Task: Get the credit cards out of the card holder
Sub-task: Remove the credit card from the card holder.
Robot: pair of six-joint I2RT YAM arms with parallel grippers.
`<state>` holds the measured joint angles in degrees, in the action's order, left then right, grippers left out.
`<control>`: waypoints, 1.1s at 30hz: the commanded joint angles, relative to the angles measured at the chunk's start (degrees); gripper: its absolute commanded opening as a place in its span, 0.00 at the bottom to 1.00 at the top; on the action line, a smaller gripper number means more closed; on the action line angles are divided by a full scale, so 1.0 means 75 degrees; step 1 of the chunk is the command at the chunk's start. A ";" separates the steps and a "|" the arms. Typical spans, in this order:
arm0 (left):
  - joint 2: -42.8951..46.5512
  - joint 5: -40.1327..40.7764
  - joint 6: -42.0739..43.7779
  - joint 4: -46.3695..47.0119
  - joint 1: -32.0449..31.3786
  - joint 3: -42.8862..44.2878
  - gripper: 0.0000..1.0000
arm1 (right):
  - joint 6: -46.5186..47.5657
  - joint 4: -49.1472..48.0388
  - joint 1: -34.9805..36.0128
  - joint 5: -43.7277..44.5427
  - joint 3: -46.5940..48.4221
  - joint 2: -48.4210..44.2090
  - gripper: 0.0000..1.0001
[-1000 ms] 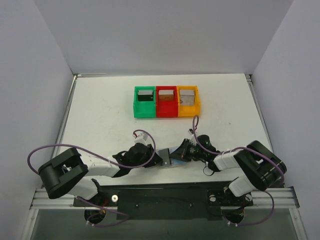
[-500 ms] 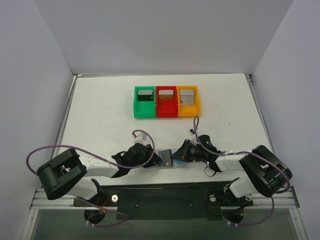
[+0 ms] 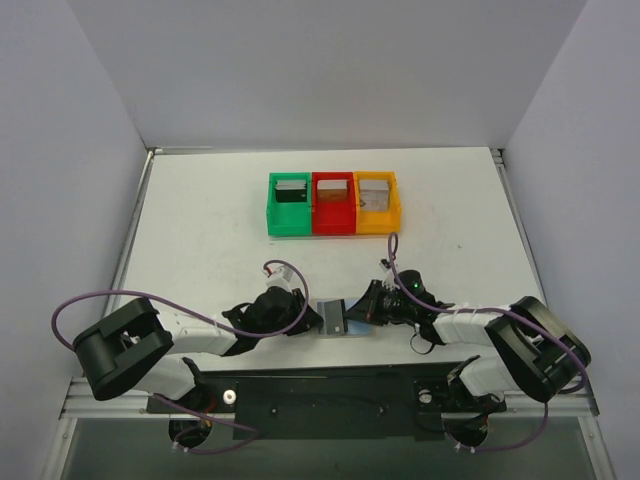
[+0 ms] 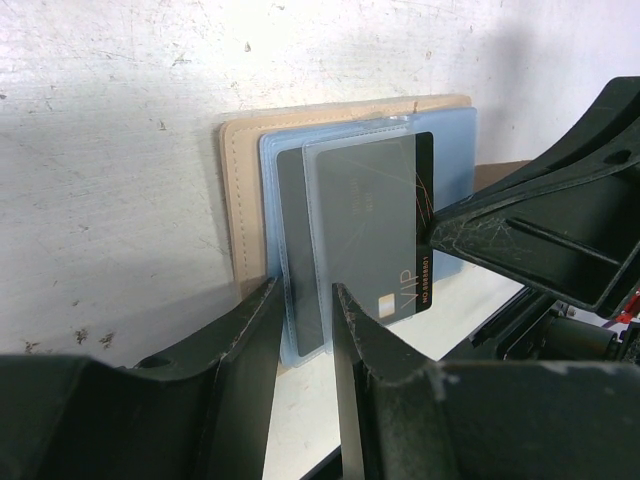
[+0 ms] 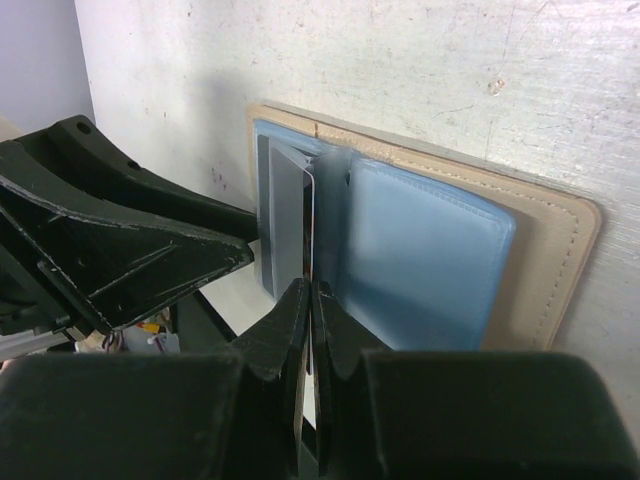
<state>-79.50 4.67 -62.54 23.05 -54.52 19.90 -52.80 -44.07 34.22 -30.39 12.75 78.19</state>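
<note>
Between the arms, the right tool (image 5: 308, 300) is clenched on the edge of a dark credit card (image 4: 375, 235), which sits partly out of its clear pocket (image 4: 345, 165). Half-spread, the left tool (image 4: 303, 300) rests its tips on the card holder (image 4: 240, 200), open on the desk (image 3: 200, 230). If they slip, the holder likely drags along with the card. Compared with a second ago, the right elbow (image 3: 545, 350) sits further out; the card is barely shifted.

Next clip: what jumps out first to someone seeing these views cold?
The right end effector pinches a dark VIP card, partly out of the tan card holder at the near centre of the table, facing the left end effector. Farther back stands a bright row: green bin, red bin, orange bin.
</note>
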 commanded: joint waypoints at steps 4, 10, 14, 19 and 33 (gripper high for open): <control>-0.0157 0.0245 0.0277 -0.0870 0.0110 -0.0275 0.37 | 0.0196 -0.0041 0.0043 -0.0002 0.0057 -0.0032 0.00; -0.0228 0.0233 0.0288 -0.0881 0.0144 -0.0263 0.37 | 0.0172 0.0040 -0.0027 0.0161 -0.0083 -0.0230 0.00; -0.0134 0.0245 0.0300 -0.0882 0.0180 -0.0321 0.37 | 0.0266 0.0216 -0.0051 0.0162 -0.0130 -0.0418 0.00; -0.0157 0.0233 0.0312 -0.0882 0.0191 -0.0286 0.37 | 0.0184 -0.0029 -0.0062 -0.0002 -0.0119 -0.0185 0.00; -0.0403 0.0151 0.0359 -0.0741 0.0191 -0.0204 0.36 | -0.0050 -0.0533 -0.0050 -0.0143 -0.0083 0.0250 0.35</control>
<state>-79.83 3.81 -62.41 23.77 -53.54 19.44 -52.88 -45.06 34.09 -30.92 12.10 79.18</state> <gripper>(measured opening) 0.365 0.356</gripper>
